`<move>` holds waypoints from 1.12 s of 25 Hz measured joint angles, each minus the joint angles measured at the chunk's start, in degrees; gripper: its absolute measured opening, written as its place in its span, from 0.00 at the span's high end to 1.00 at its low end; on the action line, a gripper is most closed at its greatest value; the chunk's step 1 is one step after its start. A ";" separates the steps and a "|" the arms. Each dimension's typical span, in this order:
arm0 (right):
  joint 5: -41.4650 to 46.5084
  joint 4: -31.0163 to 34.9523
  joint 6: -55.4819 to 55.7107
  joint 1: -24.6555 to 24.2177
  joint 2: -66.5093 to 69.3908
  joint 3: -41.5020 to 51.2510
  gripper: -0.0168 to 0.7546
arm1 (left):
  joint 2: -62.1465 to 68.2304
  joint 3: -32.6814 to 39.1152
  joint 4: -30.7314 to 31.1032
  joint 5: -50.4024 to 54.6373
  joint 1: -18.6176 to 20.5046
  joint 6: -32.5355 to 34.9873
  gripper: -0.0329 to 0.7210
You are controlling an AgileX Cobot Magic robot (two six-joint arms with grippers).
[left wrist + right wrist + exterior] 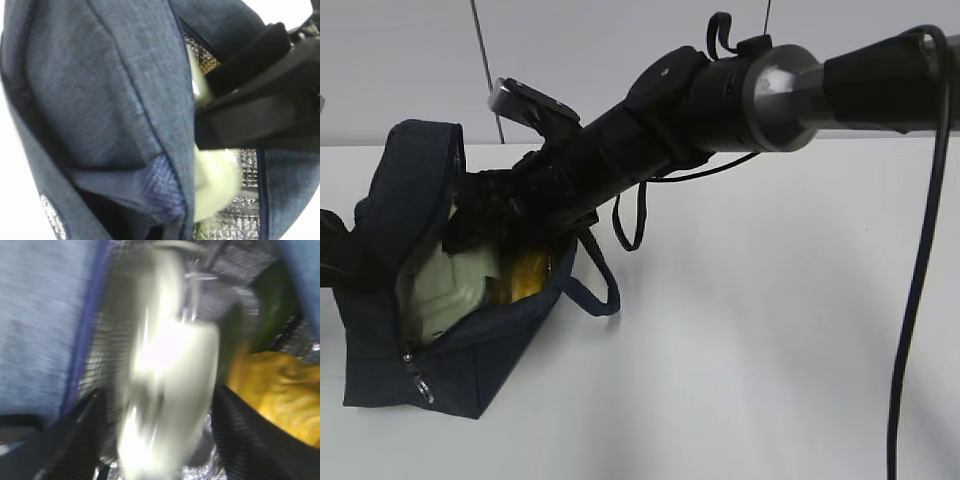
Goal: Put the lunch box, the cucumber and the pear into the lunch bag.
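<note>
Your right gripper (pixel 160 405) is inside the lunch bag (pixel 470 370), its two fingers (pixel 240 440) spread on both sides of the lunch box (pixel 165 390), still opening. Beside the box lie the pear (pixel 275 390) and the cucumber (pixel 270 315). Your left gripper is closed.

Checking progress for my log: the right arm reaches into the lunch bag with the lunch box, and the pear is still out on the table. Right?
Not quite. The pear is already inside the lunch bag, beside the lunch box, as the right wrist view shows. The rest stands.
</note>
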 joint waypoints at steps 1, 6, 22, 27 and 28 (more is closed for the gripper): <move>1.06 0.00 0.00 0.00 0.00 -0.35 0.31 | 0.00 0.00 0.00 0.05 0.00 0.00 0.95; 3.52 -3.06 0.52 -1.54 -2.34 -0.64 0.25 | 0.00 0.00 -0.09 0.05 0.00 0.00 0.95; 3.54 -20.79 8.90 -5.09 -8.17 -0.97 0.31 | 0.00 0.00 0.26 -0.03 0.00 0.00 0.95; 3.41 -21.44 9.48 -5.09 -4.92 -0.97 0.41 | 0.00 0.00 0.26 -0.03 0.00 0.00 0.95; 3.31 -21.55 9.46 -5.09 -4.44 -0.97 0.44 | 0.00 0.00 0.26 -0.03 0.00 0.00 0.95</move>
